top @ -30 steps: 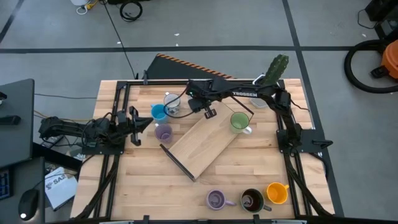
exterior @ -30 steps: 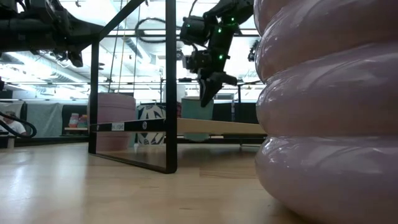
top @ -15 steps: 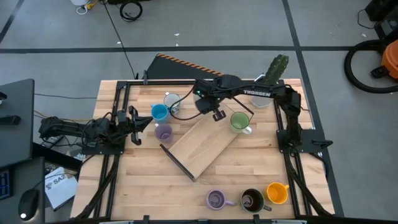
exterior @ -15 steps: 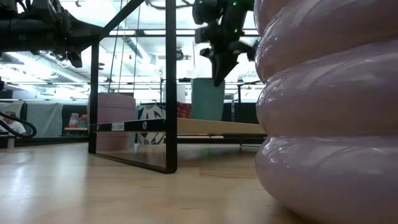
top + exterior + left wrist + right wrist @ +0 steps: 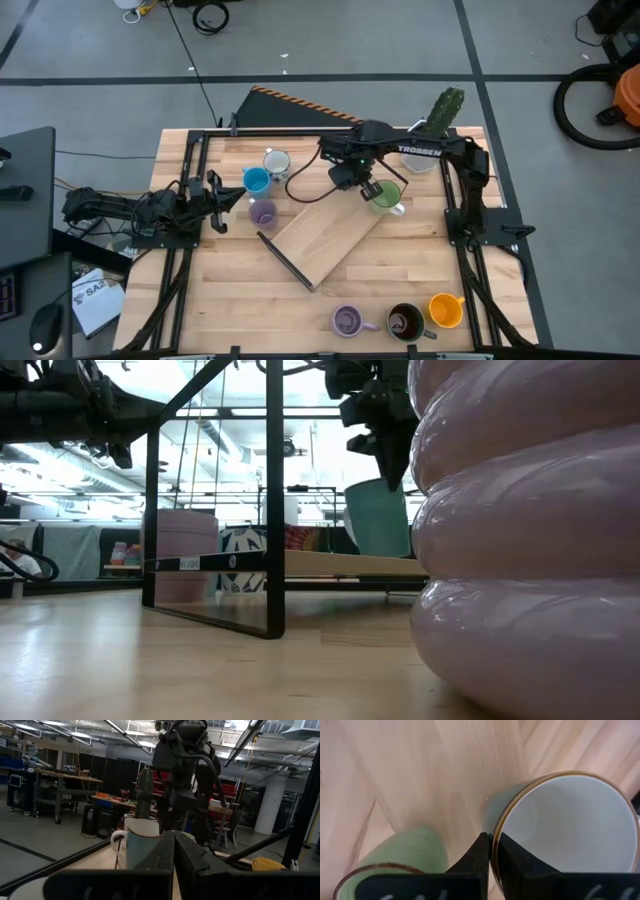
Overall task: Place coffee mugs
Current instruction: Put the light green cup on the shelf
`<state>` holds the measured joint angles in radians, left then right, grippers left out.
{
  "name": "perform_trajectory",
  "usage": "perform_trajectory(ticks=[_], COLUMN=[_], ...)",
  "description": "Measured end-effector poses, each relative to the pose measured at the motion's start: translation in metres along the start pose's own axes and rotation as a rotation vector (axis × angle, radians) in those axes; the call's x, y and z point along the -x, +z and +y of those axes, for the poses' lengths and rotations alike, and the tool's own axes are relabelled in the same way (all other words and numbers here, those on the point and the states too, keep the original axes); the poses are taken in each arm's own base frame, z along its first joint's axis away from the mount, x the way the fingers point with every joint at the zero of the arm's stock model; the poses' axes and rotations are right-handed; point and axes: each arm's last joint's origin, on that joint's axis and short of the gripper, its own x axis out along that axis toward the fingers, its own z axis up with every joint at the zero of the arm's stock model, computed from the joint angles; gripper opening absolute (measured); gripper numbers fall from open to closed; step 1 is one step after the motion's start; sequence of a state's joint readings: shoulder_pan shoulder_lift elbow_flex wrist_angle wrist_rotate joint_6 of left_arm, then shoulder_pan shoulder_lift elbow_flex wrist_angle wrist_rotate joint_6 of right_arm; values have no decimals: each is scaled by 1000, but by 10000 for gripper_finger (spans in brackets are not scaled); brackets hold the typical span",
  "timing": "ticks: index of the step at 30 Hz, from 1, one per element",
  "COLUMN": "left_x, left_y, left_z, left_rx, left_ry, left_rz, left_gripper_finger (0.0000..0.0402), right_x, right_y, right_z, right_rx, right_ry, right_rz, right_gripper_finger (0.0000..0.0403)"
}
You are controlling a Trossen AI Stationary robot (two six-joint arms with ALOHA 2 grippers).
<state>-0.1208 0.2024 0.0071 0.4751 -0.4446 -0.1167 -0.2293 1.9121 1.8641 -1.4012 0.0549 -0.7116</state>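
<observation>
A green mug [image 5: 388,197] with a green inside stands at the far right corner of a wooden board [image 5: 325,240]. In the low view another mug, pale green with a white inside, leans. My right gripper [image 5: 367,190] hangs beside the standing green mug, fingers shut and pointing down, and the tips [image 5: 490,842] pinch the pale green mug's rim. Blue [image 5: 256,180], white/grey [image 5: 277,162] and lavender [image 5: 262,212] mugs stand left of the board. Lavender [image 5: 347,320], dark brown [image 5: 405,321] and orange [image 5: 445,310] mugs line the near edge. My left gripper [image 5: 238,198] waits, shut, at the table's left. My right gripper holds the pale green mug's rim [image 5: 496,832] with its shut fingertips, on the side toward the green mug. The fingers [image 5: 393,460] come from above, pointing down. The held mug hangs in the air, its base down, leaning a little.
A cactus in a white pot [image 5: 445,110] and another pale mug [image 5: 418,163] stand at the far right corner. A black frame [image 5: 273,500] rises along the board's near side. The near lavender mug [image 5: 530,540] fills the right of the low view.
My right gripper has moved from near the blue and white/grey mugs toward the table's right and a little up, carrying the pale green mug to beside the green one. In the low view the pale green mug now shows farther right and slanted.
</observation>
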Motion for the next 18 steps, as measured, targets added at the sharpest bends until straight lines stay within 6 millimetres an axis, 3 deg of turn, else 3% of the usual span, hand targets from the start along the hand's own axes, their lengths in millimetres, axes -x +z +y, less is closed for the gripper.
perform_trajectory(ticks=[18], left_x=[0], left_y=[0], left_z=[0], left_rx=[1], left_ry=[-1], left_rz=[1], left_gripper_finger=[9], right_x=[1], right_y=[-3], right_z=[3], right_rx=[-46], right_ry=[50], right_rz=[9], right_gripper_finger=[36])
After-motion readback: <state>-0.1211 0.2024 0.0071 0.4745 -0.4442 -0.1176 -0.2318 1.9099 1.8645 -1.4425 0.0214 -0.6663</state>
